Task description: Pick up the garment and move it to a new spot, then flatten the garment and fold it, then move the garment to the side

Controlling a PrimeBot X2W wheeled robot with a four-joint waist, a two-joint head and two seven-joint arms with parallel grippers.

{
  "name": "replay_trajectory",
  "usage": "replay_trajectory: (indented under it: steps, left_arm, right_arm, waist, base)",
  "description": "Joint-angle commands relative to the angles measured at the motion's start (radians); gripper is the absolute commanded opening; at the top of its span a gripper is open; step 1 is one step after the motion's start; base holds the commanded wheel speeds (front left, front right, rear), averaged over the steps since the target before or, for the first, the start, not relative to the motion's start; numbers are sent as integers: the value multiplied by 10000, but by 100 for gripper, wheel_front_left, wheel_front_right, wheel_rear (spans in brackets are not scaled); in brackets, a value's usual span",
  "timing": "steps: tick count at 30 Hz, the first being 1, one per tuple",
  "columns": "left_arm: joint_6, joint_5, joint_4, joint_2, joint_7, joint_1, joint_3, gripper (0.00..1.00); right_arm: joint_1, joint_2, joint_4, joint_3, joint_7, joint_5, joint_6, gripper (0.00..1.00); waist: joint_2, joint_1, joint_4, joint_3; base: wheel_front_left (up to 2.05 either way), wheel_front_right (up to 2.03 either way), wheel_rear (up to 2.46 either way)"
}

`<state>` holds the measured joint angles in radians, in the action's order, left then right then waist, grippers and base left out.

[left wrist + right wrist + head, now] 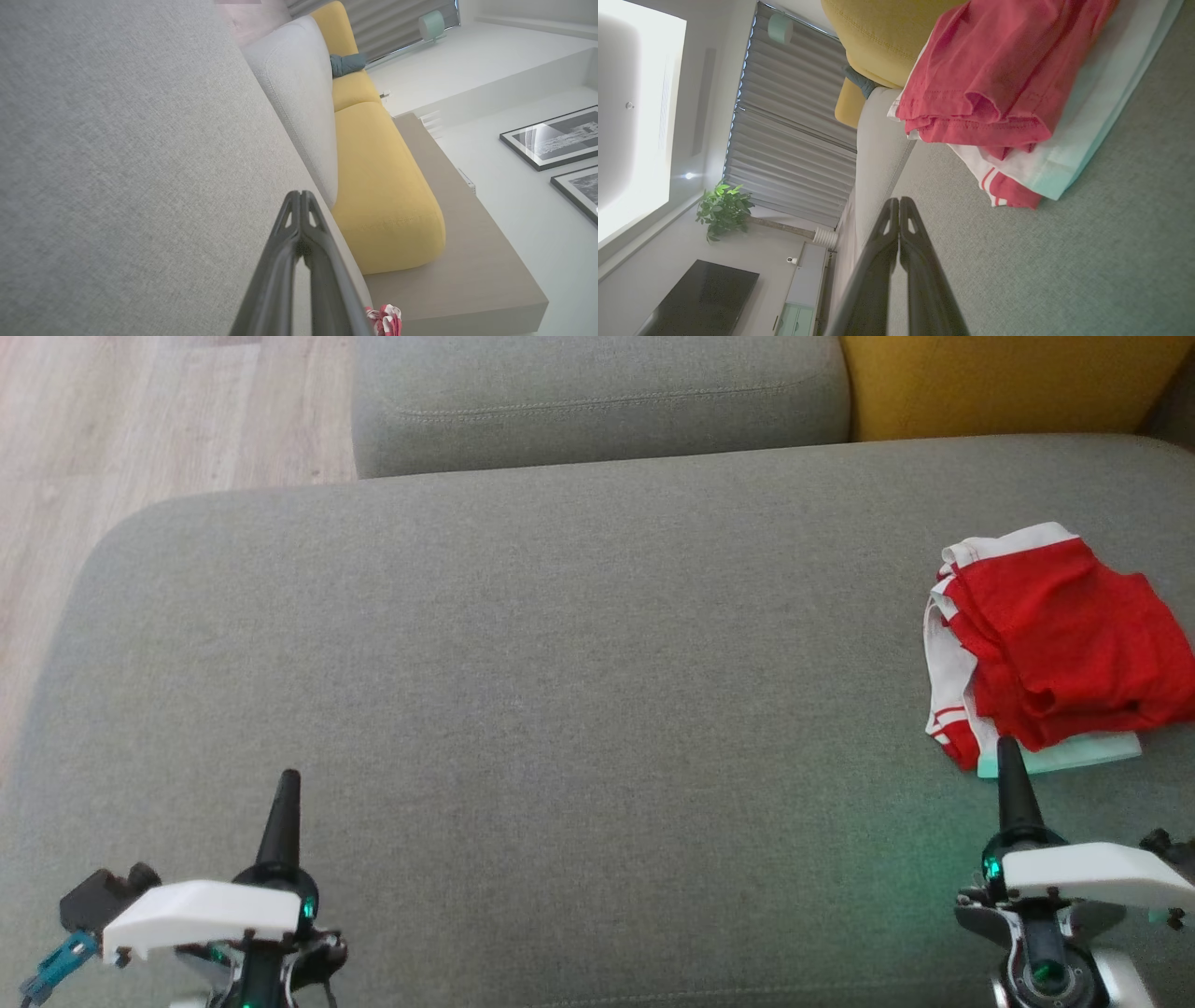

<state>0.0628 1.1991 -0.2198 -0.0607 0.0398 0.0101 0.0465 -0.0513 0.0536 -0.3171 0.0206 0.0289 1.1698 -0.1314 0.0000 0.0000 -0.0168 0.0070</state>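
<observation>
Looking down, we saw the folded red-and-white garment at three o'clock on the woven grey cushion; our left gripper and right gripper were both clenched, empty.

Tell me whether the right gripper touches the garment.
Apart. The right wrist view shows bare sofa cushion between the shut right gripper and the garment's edge.

There is one folded red-and-white garment, just beyond the right gripper. Two grippers are in sight, counting the left gripper. Two framed pictures hang far beyond it.
</observation>
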Motion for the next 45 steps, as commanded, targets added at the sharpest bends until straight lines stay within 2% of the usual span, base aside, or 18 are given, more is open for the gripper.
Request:
replay_trajectory:
  steps: [1,35,45]
  left_arm:
    - [127,264,267,-185,-80,-561,-378,0]
    - [626,4034,-186,-185,-1101,-1092,-1124,0]
    - [679,4403,-236,-162,-1234,-1150,-1234,0]
  right_arm:
    - [-496,184,413,-57,-90,309,5,0]
    - [-536,167,708,590,-1095,4208,7,0]
    - [-543,149,738,681,-1219,4597,7,0]
  waist:
    - [0,0,6,-1]
    - [0,0,153,-34]
    - [0,0,168,-38]
  base:
    - [0,0,0]
    - [0,0,0]
    - [0,0,0]
